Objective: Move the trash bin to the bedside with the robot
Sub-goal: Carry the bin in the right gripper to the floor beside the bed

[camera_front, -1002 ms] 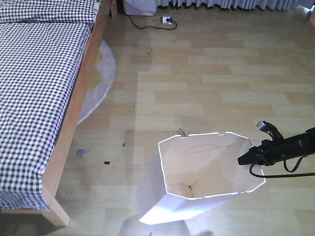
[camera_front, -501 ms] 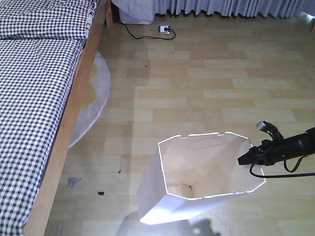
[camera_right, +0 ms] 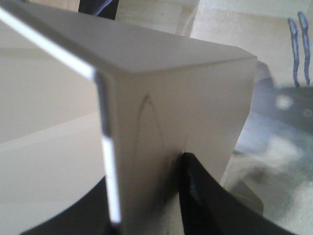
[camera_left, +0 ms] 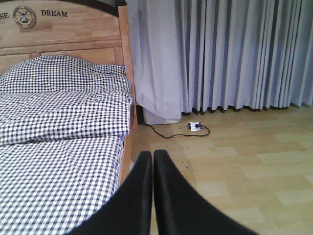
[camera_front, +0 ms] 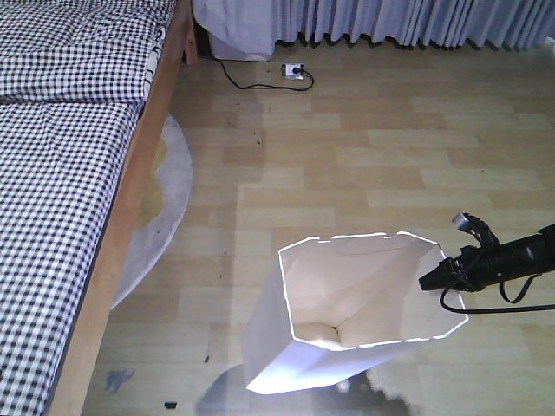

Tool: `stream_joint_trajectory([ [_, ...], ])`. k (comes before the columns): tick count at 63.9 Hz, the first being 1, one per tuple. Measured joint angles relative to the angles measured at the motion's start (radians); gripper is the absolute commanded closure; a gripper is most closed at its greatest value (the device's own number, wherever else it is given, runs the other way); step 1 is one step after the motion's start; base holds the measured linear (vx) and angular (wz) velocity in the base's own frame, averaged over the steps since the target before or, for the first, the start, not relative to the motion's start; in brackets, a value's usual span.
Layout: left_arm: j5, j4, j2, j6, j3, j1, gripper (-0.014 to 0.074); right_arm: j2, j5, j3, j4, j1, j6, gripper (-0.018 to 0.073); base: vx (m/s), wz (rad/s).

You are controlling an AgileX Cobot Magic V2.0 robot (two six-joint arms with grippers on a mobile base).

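Exterior front-facing: floor and bed (camera_front: 61, 173) rail are sliding down-frame vs a sec ago, and curtain (camera_front: 390, 22) is coming in at top. The trash bin (camera_front: 347, 321) is holding its spot, so base is rolling fwd w/ bin in tow.
Bin: leaning, near bed rail, not touching.
Right side: right gripper (camera_front: 431, 282) fingers (camera_right: 205, 196) are pinching bin's rim wall, closed on it; inner one blurred, prob. inside.
Left side: left gripper (camera_left: 152, 164) fingers are pressing together, empty.
Room: open floor is stretching ahead; rug (camera_front: 169, 186) edge and power strip (camera_front: 295, 71) are lying bedward.

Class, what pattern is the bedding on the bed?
A black-and-white check. The bedding shows best in the left wrist view.
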Motion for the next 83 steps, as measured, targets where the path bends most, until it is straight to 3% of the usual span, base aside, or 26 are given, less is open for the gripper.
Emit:
stream_joint_trajectory([
  [83,0.0,0.0,0.0,0.0,0.0,0.0,0.0603,0.0,0.0,0.0,0.0,0.0,-0.001,0.0564,0.34,0.0],
])
